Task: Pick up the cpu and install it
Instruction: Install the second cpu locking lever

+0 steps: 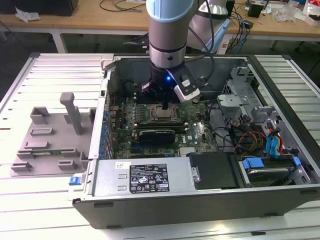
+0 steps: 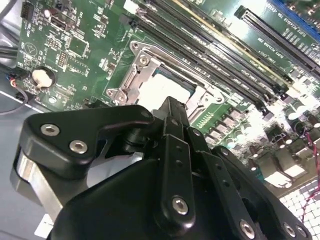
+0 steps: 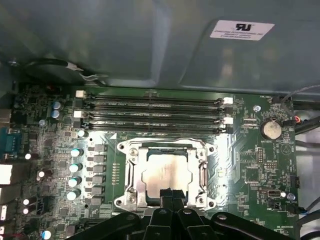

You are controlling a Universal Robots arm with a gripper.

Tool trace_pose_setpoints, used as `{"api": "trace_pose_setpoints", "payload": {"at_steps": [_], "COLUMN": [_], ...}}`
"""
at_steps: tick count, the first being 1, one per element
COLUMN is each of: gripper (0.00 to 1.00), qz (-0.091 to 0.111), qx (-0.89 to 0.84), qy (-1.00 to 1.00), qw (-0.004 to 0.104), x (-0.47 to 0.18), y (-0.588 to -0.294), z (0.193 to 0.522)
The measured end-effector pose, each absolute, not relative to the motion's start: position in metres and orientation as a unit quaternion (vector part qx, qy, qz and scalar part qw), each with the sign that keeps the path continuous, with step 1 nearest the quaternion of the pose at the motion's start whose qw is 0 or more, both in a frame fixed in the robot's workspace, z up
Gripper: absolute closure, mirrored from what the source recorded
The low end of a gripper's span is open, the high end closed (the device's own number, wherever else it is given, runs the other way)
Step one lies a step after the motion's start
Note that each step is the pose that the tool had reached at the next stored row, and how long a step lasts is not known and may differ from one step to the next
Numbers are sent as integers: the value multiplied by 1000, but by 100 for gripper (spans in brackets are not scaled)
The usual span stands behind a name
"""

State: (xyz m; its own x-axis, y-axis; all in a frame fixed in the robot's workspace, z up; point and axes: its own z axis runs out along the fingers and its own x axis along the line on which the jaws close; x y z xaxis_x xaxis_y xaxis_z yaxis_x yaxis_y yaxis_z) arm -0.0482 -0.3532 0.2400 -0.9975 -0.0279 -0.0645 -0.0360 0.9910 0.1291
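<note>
The cpu (image 3: 167,172), a pale silver square, lies flat inside the metal socket frame (image 3: 131,172) on the green motherboard. It also shows in the second wrist view as a pale patch, the cpu (image 2: 167,84), just beyond the fingers. In the exterior view the cpu (image 1: 161,116) sits mid-board in the open computer case. My gripper (image 3: 170,193) hangs straight above the socket, with its tip over the cpu. Its two black fingers are pressed together, with nothing visible between them. The gripper (image 2: 172,105) and gripper (image 1: 165,106) point down at the socket; contact with the chip cannot be told.
Memory slots (image 3: 150,107) run along one side of the socket and a coin battery (image 3: 271,130) lies off to another side. A long black card (image 1: 156,134) lies just in front of the socket. The case wall with the power supply (image 1: 145,176), drive bays (image 1: 265,165) and cables ring the board. A grey fixture (image 1: 55,135) stands on the table.
</note>
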Motion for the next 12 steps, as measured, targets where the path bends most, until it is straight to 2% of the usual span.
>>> {"api": "trace_pose_setpoints", "payload": {"at_steps": [12], "gripper": [89], "qz": [65], "qx": [-16], "qy": [997], "qw": [31], "x": [-48], "y": [-351], "z": [246]}}
